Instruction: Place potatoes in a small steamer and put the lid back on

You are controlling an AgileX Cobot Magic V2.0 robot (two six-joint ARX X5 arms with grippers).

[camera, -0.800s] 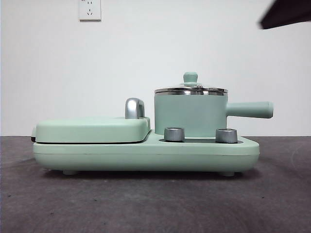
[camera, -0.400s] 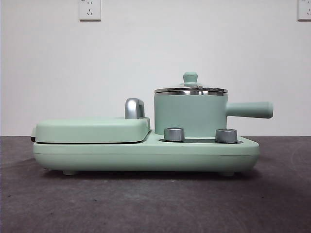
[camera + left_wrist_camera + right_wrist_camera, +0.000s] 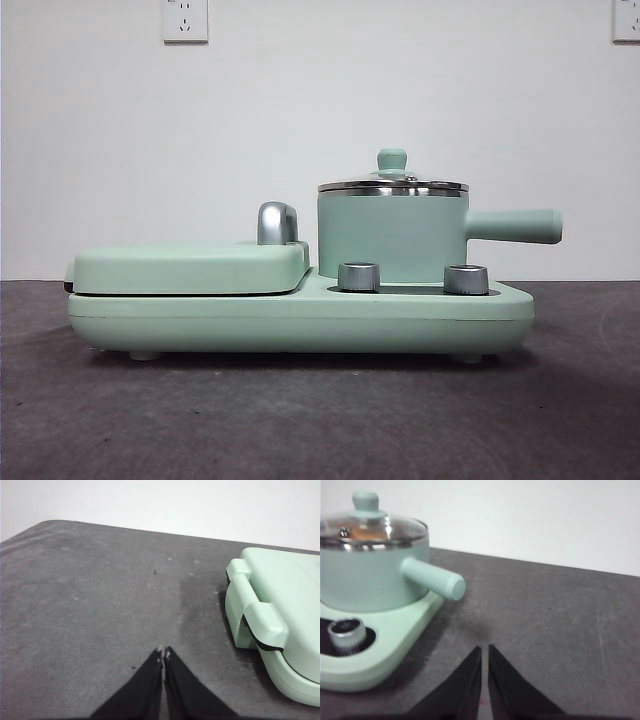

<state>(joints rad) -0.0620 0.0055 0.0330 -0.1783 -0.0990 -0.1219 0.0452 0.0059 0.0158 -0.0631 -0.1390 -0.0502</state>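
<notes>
The small steamer (image 3: 392, 238) is a mint green pot with a side handle, standing on the right half of a mint green cooker base (image 3: 300, 318). The lid (image 3: 392, 182), clear glass with a steel rim and green knob, sits on it. In the right wrist view the steamer (image 3: 367, 577) carries its lid (image 3: 370, 527), and an orange-brown potato (image 3: 365, 531) shows dimly through the glass. My right gripper (image 3: 484, 649) is shut and empty over the table, off the handle's end. Beside the griddle, my left gripper (image 3: 163, 652) hangs shut and empty. Neither arm shows in the front view.
A flat hinged griddle (image 3: 190, 268) with a chrome handle (image 3: 277, 223) fills the base's left half; its hinged edge (image 3: 272, 625) shows in the left wrist view. Two steel dials (image 3: 359, 276) sit before the pot. Dark grey table (image 3: 300, 420), white wall behind.
A dark arm tip at the top right corner of the front view one second ago has gone out of view. The pot and lid have not moved.
</notes>
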